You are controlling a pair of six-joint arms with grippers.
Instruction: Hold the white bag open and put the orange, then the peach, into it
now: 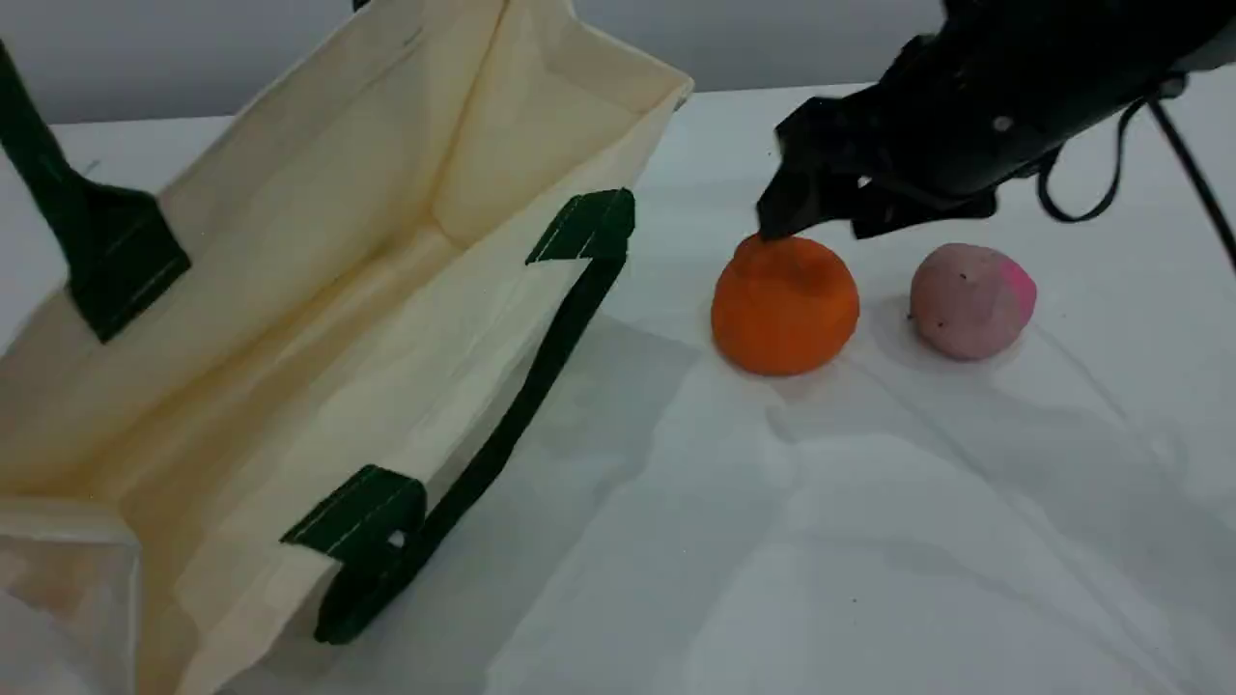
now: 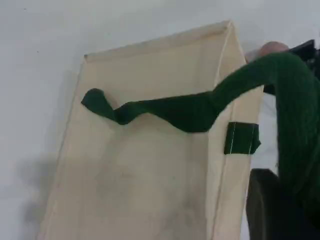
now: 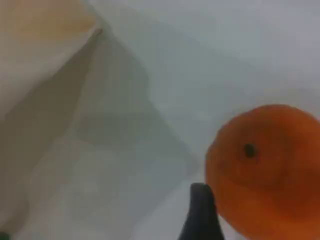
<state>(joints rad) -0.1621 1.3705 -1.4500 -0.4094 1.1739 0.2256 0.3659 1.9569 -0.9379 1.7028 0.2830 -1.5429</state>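
The white bag (image 1: 319, 290) fills the left half of the scene view, its mouth gaping wide, one side wall pulled up toward the upper left of the frame. The left hand (image 2: 280, 210) is clamped on the far green strap handle (image 2: 295, 125), which runs taut up the right of its wrist view, so the holding-open part looks done. Inside the bag: bare cream canvas, nothing in it yet.

Both fruits sit on the table (image 1: 869, 531), right of centre. The orange (image 1: 785, 304) lies just right of the bag's near green handle (image 1: 502, 434), the peach (image 1: 970, 299) beside it further right, the two near each other but apart. The right hand (image 1: 806, 217) hangs directly over the orange, jaws spread wide, one fingertip at the fruit's top, nothing gripped. So: grasp pending, both drops still to come, orange first.
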